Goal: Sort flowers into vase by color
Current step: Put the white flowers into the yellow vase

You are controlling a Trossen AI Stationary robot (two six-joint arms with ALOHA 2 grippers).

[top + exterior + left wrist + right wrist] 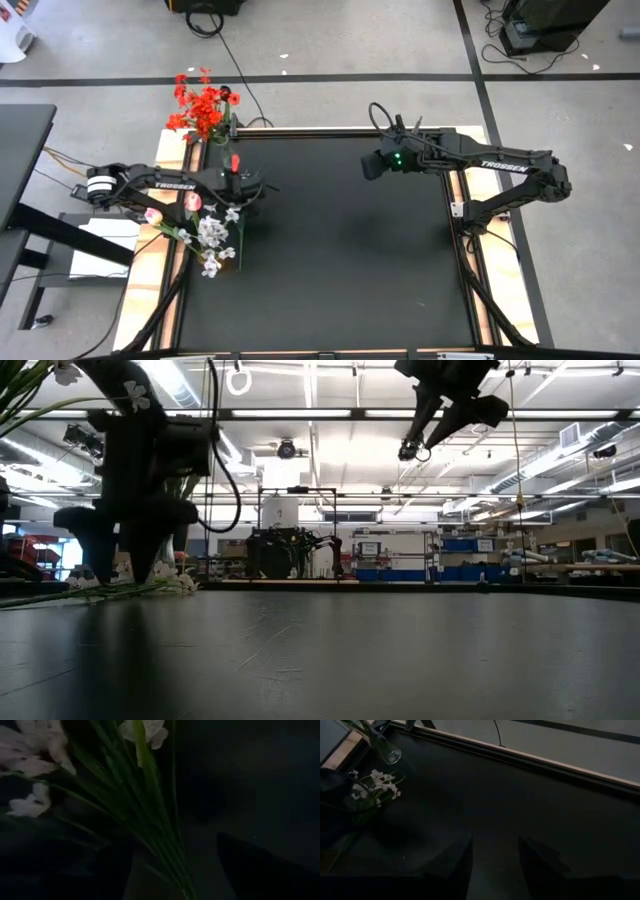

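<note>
Bench [330, 250]: vase [222, 128] w/ one flower bunch [203, 105] stands upright at far-left corner, near the back edge; nearer the front on the left side a second spray [213, 240] lies flat on the bench, stems running toward the middle, w/ two tulips just beside it at the left edge. Left end effector [243, 205] is low over the lying spray's stems, fingers apart on either side of them, on the front side of the blossoms. Right end effector [372, 165] hangs high over the back-centre of the bench, well apart from all flowers, jaws apart, nothing in them.
</note>
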